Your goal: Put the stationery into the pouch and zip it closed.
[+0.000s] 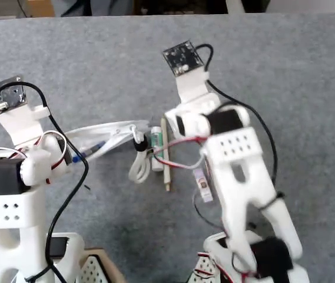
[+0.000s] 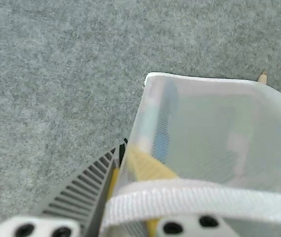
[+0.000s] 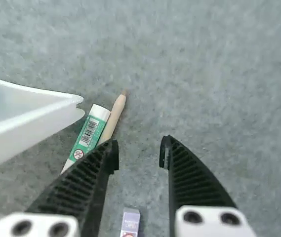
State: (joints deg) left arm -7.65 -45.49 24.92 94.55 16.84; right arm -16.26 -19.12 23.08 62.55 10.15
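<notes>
K: Left hand (image 2: 123, 165) is clamped on the pouch (image 2: 204, 133) edge. How does it handle?
M: Soft mesh, light, floppy, I'd guess. Grip the stiffer woven band. One blue item (image 2: 162, 133) shows through, can't tell what.
K: Right hand (image 3: 138, 148)?
M: Open, empty, over a small labelled piece (image 3: 129, 224) on the tabletop (image 3: 219, 59). Beyond lie the glue stick (image 3: 87, 133) and pencil (image 3: 113, 118), touching, outside, just beside the pouch end. Both are rigid, light and likely to roll; pinch mid-length.

- The pouch (image 1: 105, 138) is left of the glue stick (image 1: 156, 138), with its end near it.
- The pencil (image 1: 166, 175) lies against the glue stick's right side.
- A small block (image 1: 203, 184) lies right of the pencil, apart from it.
</notes>
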